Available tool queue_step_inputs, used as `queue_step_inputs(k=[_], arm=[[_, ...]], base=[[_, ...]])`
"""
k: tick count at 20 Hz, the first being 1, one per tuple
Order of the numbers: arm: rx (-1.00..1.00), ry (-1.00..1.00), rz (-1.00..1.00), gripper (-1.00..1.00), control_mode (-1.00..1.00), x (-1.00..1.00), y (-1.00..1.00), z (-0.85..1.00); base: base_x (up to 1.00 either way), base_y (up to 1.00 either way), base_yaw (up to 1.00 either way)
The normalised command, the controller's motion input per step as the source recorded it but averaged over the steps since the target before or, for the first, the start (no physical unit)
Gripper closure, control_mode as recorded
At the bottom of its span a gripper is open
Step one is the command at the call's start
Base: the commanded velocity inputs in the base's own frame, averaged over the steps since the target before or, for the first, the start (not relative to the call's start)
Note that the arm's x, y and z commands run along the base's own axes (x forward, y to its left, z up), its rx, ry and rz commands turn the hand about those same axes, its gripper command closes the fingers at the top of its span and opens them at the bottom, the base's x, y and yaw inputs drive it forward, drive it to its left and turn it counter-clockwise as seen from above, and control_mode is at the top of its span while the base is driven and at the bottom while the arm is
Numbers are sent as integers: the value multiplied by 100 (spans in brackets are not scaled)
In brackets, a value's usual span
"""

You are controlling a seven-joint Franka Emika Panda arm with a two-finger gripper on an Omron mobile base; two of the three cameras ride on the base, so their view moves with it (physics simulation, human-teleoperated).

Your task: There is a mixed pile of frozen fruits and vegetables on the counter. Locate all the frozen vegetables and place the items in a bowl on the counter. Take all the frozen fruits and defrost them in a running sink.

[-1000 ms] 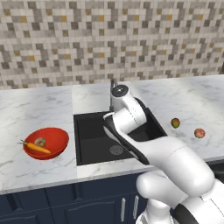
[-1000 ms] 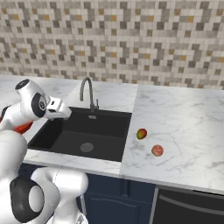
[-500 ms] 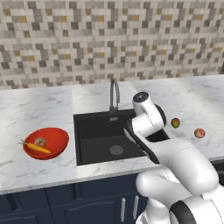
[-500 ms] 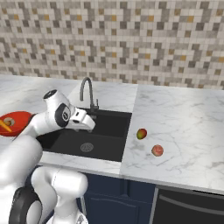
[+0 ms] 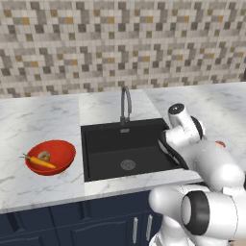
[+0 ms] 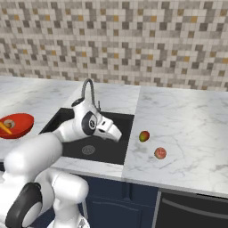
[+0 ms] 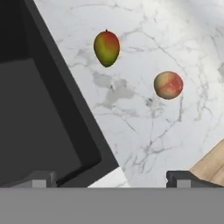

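Swung from the bowl [image 5: 50,157] side across the sink [image 5: 126,150], our pincer [image 6: 116,133] now hangs over the basin's edge, jaws apart, empty.
Vegetables sit in the bowl; fruit step begins: we judge descent onto the greenish fruit [image 7: 106,47] nearest the sink comes next, reddish fruit [image 7: 168,85] just beyond, both on the worktop [image 6: 187,129].

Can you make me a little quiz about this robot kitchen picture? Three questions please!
1. True or false: the carrot lies in the red bowl.
2. How many fruits lie on the counter to the right of the sink?
3. The gripper is: A open and empty, B shut on the mango, C shut on the peach.

Key: 1 true; 2 two; 3 A.
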Motion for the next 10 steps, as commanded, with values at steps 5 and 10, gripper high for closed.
queue_step_inputs(k=[5, 10], arm=[[1, 0, -10, -100, -100, 0, -93, 1], [2, 0, -4, -100, -100, 0, -73, 0]], base=[[0, 0, 0], [0, 0, 0]])
